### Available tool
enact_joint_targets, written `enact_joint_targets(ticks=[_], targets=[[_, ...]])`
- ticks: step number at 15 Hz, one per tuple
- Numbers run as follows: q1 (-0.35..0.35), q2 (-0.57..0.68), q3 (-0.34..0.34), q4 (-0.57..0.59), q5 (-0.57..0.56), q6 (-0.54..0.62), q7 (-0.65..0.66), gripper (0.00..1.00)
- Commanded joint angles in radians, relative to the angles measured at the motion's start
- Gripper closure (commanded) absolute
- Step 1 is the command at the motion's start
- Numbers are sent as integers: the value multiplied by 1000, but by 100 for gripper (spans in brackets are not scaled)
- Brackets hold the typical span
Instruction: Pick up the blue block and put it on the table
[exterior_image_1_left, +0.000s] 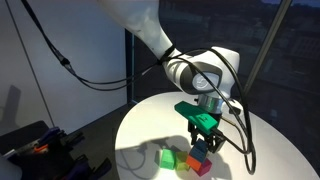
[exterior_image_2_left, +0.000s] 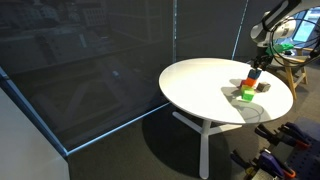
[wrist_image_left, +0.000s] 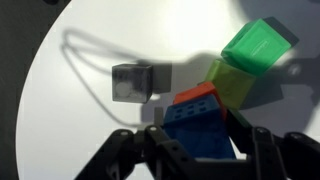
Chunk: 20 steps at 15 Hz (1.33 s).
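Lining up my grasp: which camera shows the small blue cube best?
Wrist view: the small blue cube sits large, flanked by the claw, against an orange cube. In the second exterior view the cube pile is tiny, blue barely discernible.

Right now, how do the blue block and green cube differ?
Colour: the blue block is dark blue, the green cube bright green. Place: in the wrist view the blue block sits between the fingers of the gripper, while the green cube lies beyond them, outside. Both are similar-sized cubes.

Dark glass wall panels (exterior_image_2_left: 90, 70), dim grey floor (exterior_image_2_left: 130, 150), wooden frame (exterior_image_2_left: 297, 66) at the edge
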Motion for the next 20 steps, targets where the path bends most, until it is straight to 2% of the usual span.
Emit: enact_joint_targets(ticks=[1, 3, 5, 7, 8, 9, 10, 20], targets=[[-11, -2, 6, 2, -18, 11, -1, 64], [-11, -3, 6, 2, -19, 10, 1, 71], [-9, -10, 4, -3, -20, 11, 4, 89], [-8, -23, 5, -7, -18, 6, 4, 98], [-6, -31, 4, -9, -19, 5, 6, 93], [-5, -40, 4, -12, -18, 3, 7, 98], [-5, -47, 5, -14, -18, 3, 5, 95], [26, -143, -3, -34, -33, -8, 25, 95]])
